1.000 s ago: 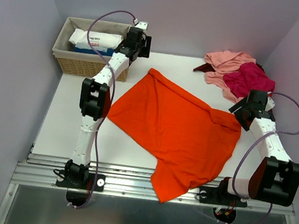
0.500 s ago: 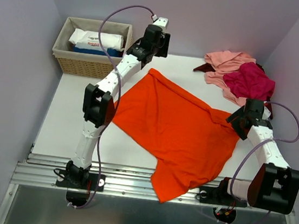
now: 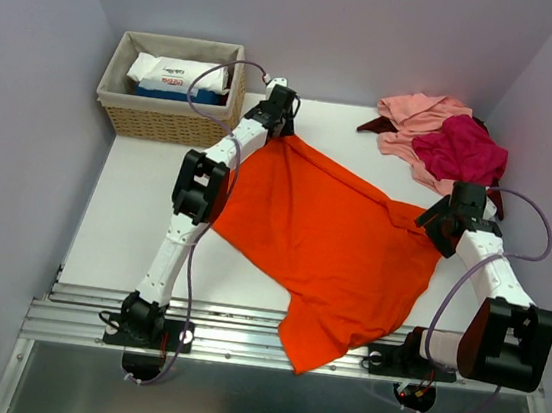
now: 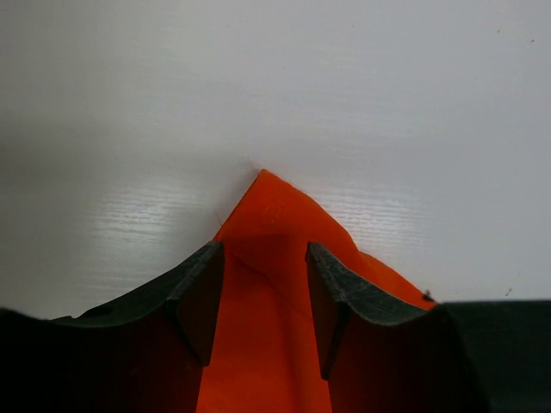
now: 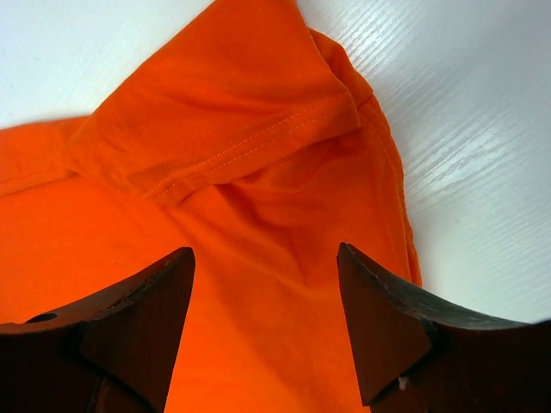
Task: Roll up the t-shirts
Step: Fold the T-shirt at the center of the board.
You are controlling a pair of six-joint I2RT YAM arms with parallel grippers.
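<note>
Orange-red t-shirt (image 3: 332, 244) flat; left gripper (image 4: 264, 258), newly arrived at 11 o'clock corner, narrowing but unclamped; right gripper (image 5: 265, 254) agape over 3 o'clock sleeve; grasp seemingly next.

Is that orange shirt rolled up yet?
No, spread out: the orange t-shirt lies open and mostly flat across the table, no roll anywhere.

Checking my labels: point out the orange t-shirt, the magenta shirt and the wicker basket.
orange t-shirt (image 3: 332, 244): top external view, middle of the spread cloth.
magenta shirt (image 3: 459, 148): top external view, centre of the crumpled heap.
wicker basket (image 3: 160, 124): top external view, its woven front wall.
</note>
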